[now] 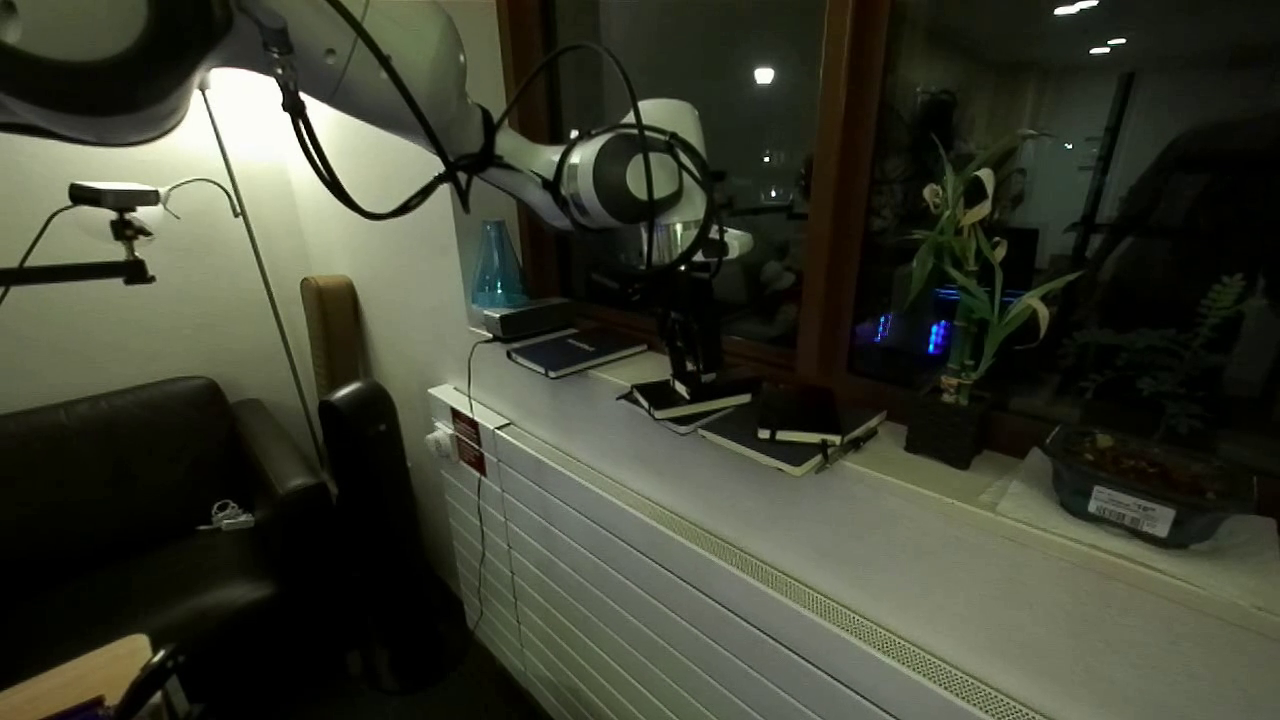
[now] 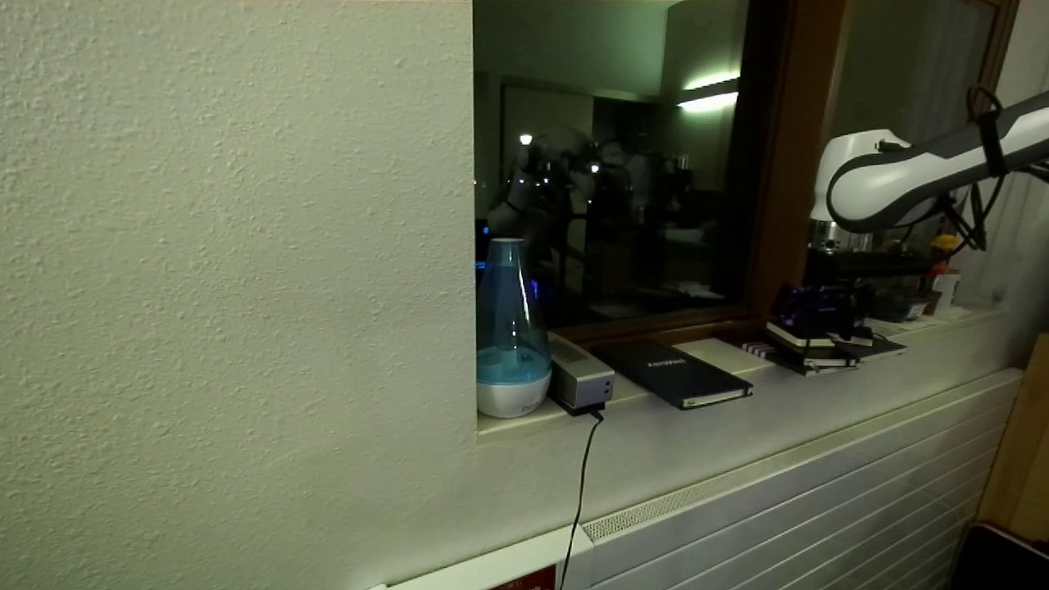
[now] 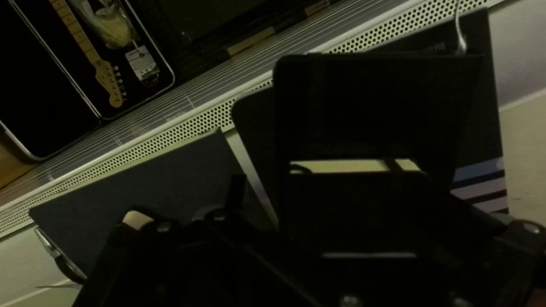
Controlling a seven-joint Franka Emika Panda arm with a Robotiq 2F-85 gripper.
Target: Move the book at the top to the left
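Observation:
A small black notebook (image 1: 715,403) lies on top of a pile on the windowsill; its cream page edge (image 2: 799,336) also shows in an exterior view. In the wrist view the notebook (image 3: 375,106) fills the middle, above a dark book with light stripes (image 3: 480,183). My gripper (image 1: 692,382) points down at this notebook in both exterior views (image 2: 824,315). In the wrist view its jaws (image 3: 362,204) look apart, one at each side of the notebook. Shadow hides the fingertips, and contact with the notebook cannot be told.
A large dark grey book (image 1: 745,445) with another small black notebook (image 1: 800,415) on it lies beside the pile. A dark lettered notebook (image 2: 676,373), a grey box (image 2: 583,378) and a blue humidifier (image 2: 512,360) stand along the sill. A potted plant (image 1: 945,430) is opposite.

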